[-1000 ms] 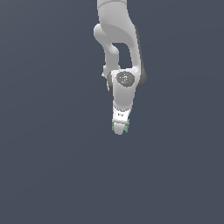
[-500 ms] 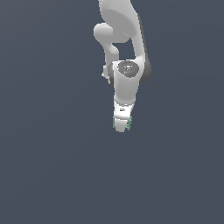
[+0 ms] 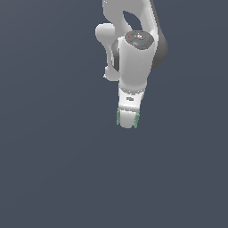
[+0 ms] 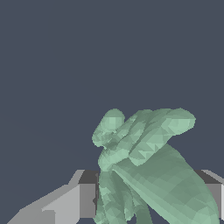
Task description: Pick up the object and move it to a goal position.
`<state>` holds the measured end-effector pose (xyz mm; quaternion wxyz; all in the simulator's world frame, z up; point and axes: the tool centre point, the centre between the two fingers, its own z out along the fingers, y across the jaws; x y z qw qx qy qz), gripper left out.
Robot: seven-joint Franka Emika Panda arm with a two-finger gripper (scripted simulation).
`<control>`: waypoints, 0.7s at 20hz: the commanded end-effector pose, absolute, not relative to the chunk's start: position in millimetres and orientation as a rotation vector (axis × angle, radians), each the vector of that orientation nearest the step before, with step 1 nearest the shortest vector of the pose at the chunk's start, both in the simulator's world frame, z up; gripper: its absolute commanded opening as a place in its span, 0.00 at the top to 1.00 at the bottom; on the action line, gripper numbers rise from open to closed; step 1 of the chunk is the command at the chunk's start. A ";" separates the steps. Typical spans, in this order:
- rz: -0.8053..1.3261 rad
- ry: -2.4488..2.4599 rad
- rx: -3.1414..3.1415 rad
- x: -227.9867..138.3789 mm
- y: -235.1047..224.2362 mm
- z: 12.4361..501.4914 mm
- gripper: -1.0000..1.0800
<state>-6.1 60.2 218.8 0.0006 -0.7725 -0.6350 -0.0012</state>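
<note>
A: Entry, exterior view. What does the arm (image 3: 133,58) show?

B: White arm reaching down from the top edge, wrist pointing downward. Gripper (image 3: 128,121) sits at its lowest point, against a plain dark grey-blue ground (image 3: 53,169).

A: And the object?

B: Pale green, lumpy. In the exterior view only slivers of it (image 3: 118,117) show, peeking out on both sides of the fingers. Narrower overall than the gripper body.

A: Wrist view?

B: Much clearer. The object (image 4: 148,166) fills the space between the two grey fingers (image 4: 74,201), one on each side. Short rounded protrusions stick out away from the camera; a broader smooth lobe lies near one finger.

A: Gripper state?

B: Jaws are closed onto the object, pads pressed against its sides. Object is held, not lying loose.

A: Is it touching the ground?

B: Cannot tell. The ground is uniform with no shadow or edge to judge height from in either view.

A: Anything else in frame?

B: Only arm, gripper, object, ground.
</note>
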 end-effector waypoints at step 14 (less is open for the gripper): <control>-0.001 -1.992 -2.428 34.9 69.2 349.5 1.00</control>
